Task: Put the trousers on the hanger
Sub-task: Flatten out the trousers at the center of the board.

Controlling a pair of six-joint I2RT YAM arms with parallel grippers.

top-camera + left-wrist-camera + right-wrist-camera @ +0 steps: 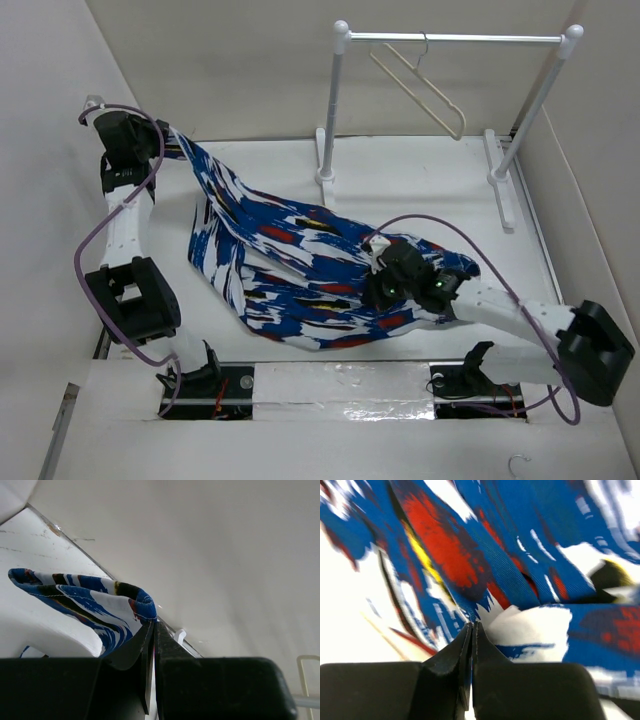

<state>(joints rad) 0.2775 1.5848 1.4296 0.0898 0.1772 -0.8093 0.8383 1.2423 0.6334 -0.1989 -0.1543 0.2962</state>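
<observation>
The blue patterned trousers [300, 270] stretch across the table from the back left to the front right. My left gripper [165, 143] is shut on one end of them, lifted near the left wall; the hem [100, 600] folds over just past its closed tips [152, 624]. My right gripper [382, 262] is shut on a fold of the trousers [520, 570] at the other end, its tips [471, 625] pinching the cloth. The cream-white hanger [425, 85] hangs from the rail at the back right, apart from both grippers.
The white-posted garment rail [450, 38] stands at the back right on two feet [325, 160]. White walls close in on the left and right sides. Purple cables loop over both arms [430, 225].
</observation>
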